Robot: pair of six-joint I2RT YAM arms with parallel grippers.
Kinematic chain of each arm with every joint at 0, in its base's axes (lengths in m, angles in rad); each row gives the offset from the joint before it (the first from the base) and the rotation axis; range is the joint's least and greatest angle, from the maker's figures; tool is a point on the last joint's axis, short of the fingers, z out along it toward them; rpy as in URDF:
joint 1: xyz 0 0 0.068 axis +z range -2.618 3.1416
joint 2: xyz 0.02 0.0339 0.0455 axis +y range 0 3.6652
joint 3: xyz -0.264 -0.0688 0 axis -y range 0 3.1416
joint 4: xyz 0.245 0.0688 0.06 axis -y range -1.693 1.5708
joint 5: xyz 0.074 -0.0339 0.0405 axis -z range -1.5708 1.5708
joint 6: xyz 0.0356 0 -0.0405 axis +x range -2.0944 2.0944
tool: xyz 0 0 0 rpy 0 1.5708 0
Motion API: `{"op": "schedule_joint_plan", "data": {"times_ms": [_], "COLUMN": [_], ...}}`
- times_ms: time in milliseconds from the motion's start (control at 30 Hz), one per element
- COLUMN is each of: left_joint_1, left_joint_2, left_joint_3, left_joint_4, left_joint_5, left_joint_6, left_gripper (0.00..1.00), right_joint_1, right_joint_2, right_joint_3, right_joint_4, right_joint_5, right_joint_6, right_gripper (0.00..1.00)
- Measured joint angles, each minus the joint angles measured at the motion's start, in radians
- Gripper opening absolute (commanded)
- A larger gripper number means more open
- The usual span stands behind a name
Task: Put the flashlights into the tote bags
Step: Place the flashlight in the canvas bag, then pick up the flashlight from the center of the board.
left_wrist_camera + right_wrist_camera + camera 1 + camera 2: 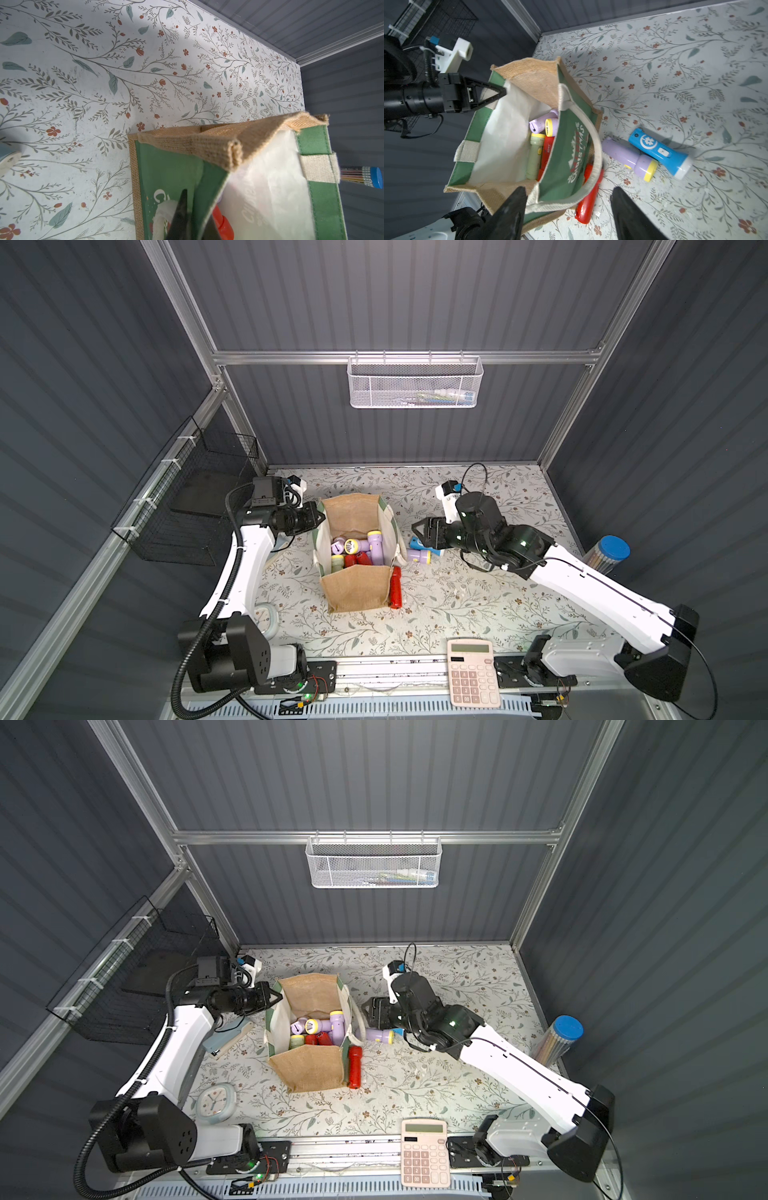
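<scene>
The tan jute tote bag [353, 589] [309, 1069] [529, 76] stands open mid-table, with several lilac, pale green and red flashlights [357, 549] inside. My left gripper [321, 516] [279, 995] [197, 205] is shut on the bag's green left side panel [166, 172]. My right gripper [415, 526] [568, 189] hangs open just right of the bag, with the white handle [593, 149] showing between its fingers. Three flashlights lie on the table: a red one [395, 587] [588, 203] against the bag, then a lilac one [419, 556] [631, 160] and a blue one [417, 543] [660, 152].
A pink calculator [473, 672] lies at the front edge, and a clear pencil tube with a blue lid [606, 556] stands at the right wall. A round clock [216, 1102] and a pale blue stapler [226, 1040] lie left of the bag. A black wire basket [187, 506] hangs on the left wall.
</scene>
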Motion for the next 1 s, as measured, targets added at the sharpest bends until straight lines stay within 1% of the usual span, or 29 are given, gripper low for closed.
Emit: {"op": "schedule_joint_plan", "data": {"times_ms": [233,367,767,900,1000], "left_joint_1": [0.000,0.000,0.000,0.000,0.000], "left_joint_2": [0.000,0.004,0.006,0.006,0.007], "left_joint_3": [0.000,0.000,0.000,0.000,0.000], "left_joint_4": [0.000,0.001,0.001,0.001,0.001], "left_joint_5": [-0.004,-0.004,-0.004,-0.004,-0.004], "left_joint_6": [0.000,0.000,0.000,0.000,0.000], "left_gripper": [0.00,0.00,0.00,0.00,0.00], "right_joint_1": [-0.047,-0.063,-0.063,-0.045,-0.018], "right_joint_2": [-0.118,-0.143,-0.138,-0.102,-0.039], "right_joint_3": [-0.166,-0.241,-0.410,-0.439,-0.439], "right_joint_4": [0.012,0.018,0.050,0.051,0.083], "right_joint_5": [0.006,-0.001,-0.063,-0.073,-0.081], "right_joint_6": [0.084,0.131,0.243,0.270,0.272], "right_gripper": [0.68,0.67,0.63,0.63,0.63]}}
